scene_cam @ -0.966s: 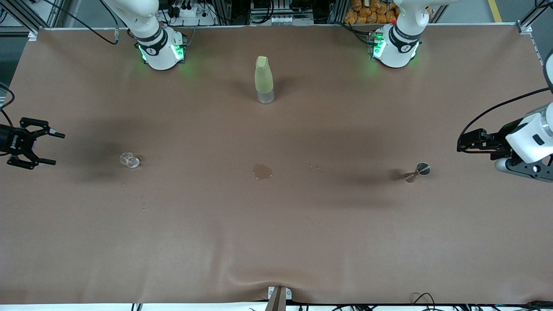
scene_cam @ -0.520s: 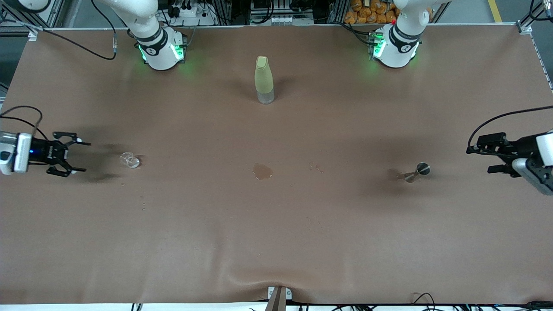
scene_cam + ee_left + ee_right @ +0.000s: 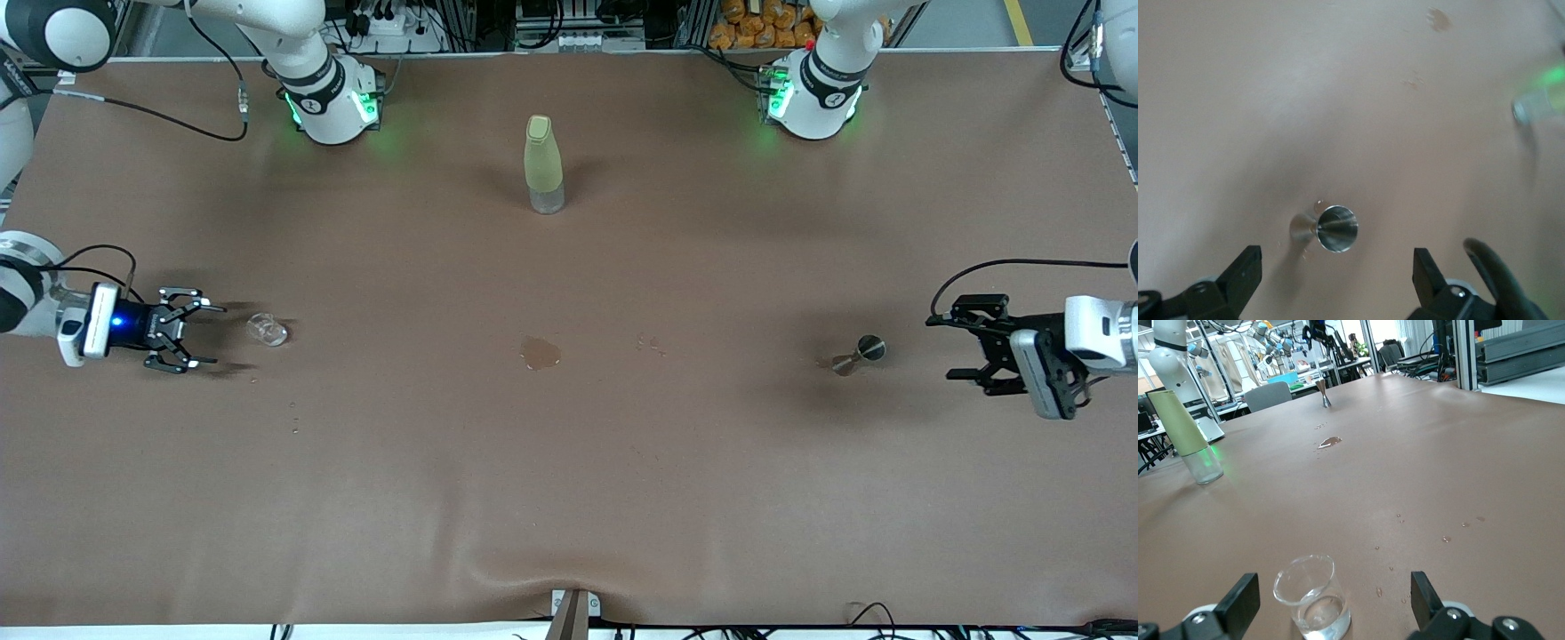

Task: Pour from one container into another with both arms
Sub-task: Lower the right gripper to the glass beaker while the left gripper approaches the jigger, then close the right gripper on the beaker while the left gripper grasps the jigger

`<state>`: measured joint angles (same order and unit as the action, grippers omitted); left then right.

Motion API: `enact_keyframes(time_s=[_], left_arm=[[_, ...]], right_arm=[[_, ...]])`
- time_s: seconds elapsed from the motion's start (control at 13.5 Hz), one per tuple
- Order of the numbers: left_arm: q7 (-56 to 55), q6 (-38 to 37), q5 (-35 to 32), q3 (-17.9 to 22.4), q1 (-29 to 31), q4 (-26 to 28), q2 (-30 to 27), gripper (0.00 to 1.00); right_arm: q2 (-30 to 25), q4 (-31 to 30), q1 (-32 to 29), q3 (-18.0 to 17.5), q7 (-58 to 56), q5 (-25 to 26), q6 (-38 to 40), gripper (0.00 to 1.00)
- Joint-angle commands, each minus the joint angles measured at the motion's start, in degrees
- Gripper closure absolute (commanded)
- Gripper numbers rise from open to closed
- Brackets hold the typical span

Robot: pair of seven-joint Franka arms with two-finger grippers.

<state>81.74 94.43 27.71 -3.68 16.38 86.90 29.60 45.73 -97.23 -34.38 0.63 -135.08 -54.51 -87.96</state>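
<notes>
The tiny clear glass cup [image 3: 267, 330] stands upright toward the right arm's end of the table, with a little clear liquid in its bottom [image 3: 1313, 597]. My right gripper [image 3: 216, 335] is low beside it, open, fingers [image 3: 1241, 600] pointing at the cup but apart from it. The small metal cup [image 3: 861, 353] stands toward the left arm's end, its round rim showing in the left wrist view [image 3: 1337, 229]. My left gripper [image 3: 940, 348] is open beside it, a gap away, with its fingers [image 3: 1245, 267] spread wider than the cup.
A tall yellow-green bottle [image 3: 543, 164] stands mid-table, nearer the robots' bases. A small wet puddle [image 3: 540, 353] and scattered droplets [image 3: 293, 418] lie on the brown table cover [image 3: 569, 498] between the two cups.
Both grippers have come in from the table's ends and dropped lower, each closing the gap to its cup. Both stayed open. The cups and bottle have not moved.
</notes>
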Motion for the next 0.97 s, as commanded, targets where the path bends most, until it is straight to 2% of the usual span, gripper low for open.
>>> enact_keyframes(time_s=[0.0,0.15,0.37,0.52,0.74,0.89], left_arm=[[13.22,-0.82,3.04,-0.54,1.20,-0.24,1.86,0.00],[18.17,-1.96,3.84,-0.63,1.64,-0.24,3.00,0.00],[34.48,-2.58,7.26,-0.63,3.04,0.11,6.16,0.00],[41.54,-2.58,7.79,-0.72,4.53,0.20,9.06,0.00],[44.91,-2.93,8.76,-0.72,6.12,0.29,12.05,0.00],[45.00,-4.16,11.74,-0.72,7.35,0.46,14.51,0.00]], right_arm=[[3.74,1.43,-1.13,-0.81,-4.83,-1.30,1.39,0.00],[5.76,1.52,-0.87,-0.90,-8.35,-1.39,1.39,0.00],[6.74,1.52,-0.87,-0.90,-8.54,-1.30,1.48,0.00],[7.26,1.43,-0.34,-1.07,-8.89,-1.30,3.31,0.00],[7.88,1.34,0.80,-1.25,-8.98,-1.39,3.50,0.00],[8.23,1.34,0.80,-1.69,-9.24,-1.39,3.41,0.00]])
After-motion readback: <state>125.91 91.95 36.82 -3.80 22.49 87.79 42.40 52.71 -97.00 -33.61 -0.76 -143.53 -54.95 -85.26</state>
